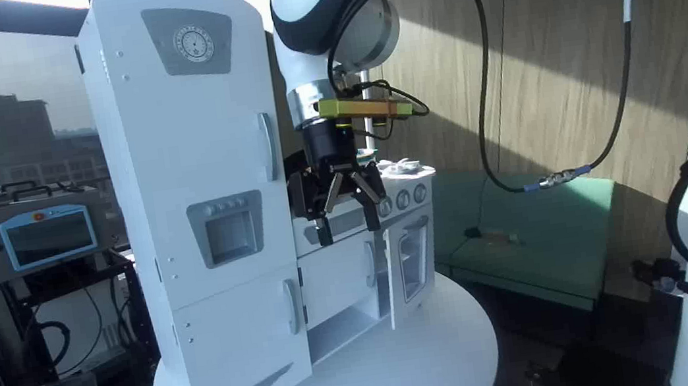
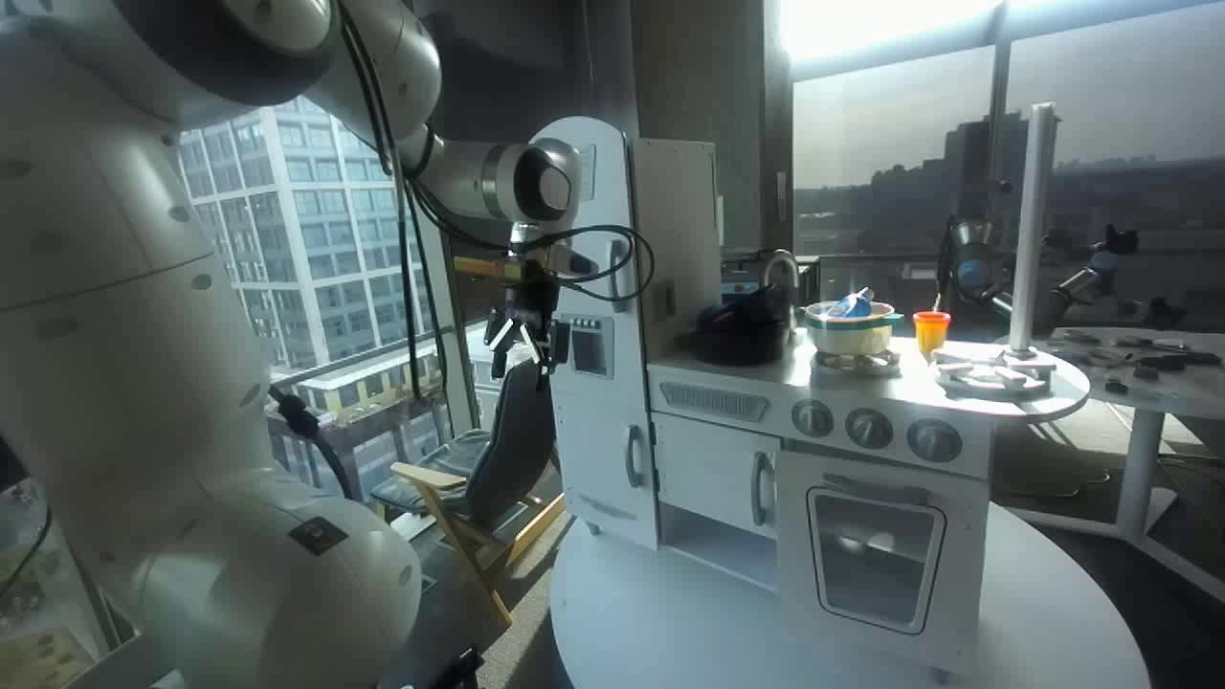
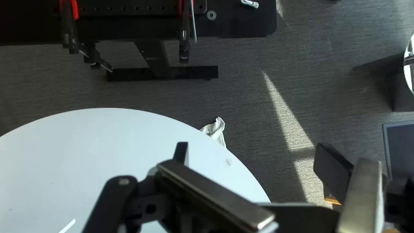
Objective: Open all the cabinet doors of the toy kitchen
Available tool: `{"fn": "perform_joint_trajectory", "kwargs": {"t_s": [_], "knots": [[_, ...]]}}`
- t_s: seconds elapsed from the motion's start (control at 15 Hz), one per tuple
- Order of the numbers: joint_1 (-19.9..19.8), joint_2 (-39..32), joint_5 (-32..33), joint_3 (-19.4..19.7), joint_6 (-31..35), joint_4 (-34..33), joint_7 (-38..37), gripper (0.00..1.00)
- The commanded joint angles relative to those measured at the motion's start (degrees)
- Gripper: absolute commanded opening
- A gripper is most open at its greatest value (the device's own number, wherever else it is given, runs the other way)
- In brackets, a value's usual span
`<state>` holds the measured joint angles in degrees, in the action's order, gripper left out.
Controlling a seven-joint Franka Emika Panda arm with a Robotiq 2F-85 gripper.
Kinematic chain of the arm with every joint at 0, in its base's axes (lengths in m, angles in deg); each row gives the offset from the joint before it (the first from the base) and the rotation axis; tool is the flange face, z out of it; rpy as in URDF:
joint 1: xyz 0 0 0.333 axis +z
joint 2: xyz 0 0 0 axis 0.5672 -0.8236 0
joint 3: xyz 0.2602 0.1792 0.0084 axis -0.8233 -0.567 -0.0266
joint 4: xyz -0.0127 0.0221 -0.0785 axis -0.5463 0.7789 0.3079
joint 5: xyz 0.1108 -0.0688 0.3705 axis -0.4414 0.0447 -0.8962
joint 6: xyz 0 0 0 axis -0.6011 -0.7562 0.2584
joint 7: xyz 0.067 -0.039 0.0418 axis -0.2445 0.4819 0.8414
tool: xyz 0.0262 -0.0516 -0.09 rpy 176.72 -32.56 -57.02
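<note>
The white toy kitchen stands on a round table. Its upper fridge door and lower fridge door look shut, each with a grey handle. The small middle cabinet door also looks shut. The windowed oven door is ajar, its handle-less left edge standing out from the frame in an exterior view. My gripper is open and empty, pointing down in front of the kitchen, apart from the doors. No door shows in the wrist view.
The round white table reaches out under the kitchen. A black pot, a cream pot and an orange cup stand on the counter. A chair is beside the table. A black bench lies beyond the table edge.
</note>
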<state>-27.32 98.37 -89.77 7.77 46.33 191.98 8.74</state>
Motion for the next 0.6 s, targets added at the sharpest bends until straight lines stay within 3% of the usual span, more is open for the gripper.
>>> {"fn": "perform_joint_trajectory", "kwargs": {"t_s": [0.0, 0.4, 0.53], "knots": [[0.21, -0.02, 0.04, 0.21, -0.07, -0.22, -0.03, 1.0], [0.21, 0.05, 0.04, 0.21, -0.08, -0.5, -0.03, 1.0], [-1.09, 1.93, 4.71, 0.43, 2.33, 0.89, -4.29, 1.0]]}}
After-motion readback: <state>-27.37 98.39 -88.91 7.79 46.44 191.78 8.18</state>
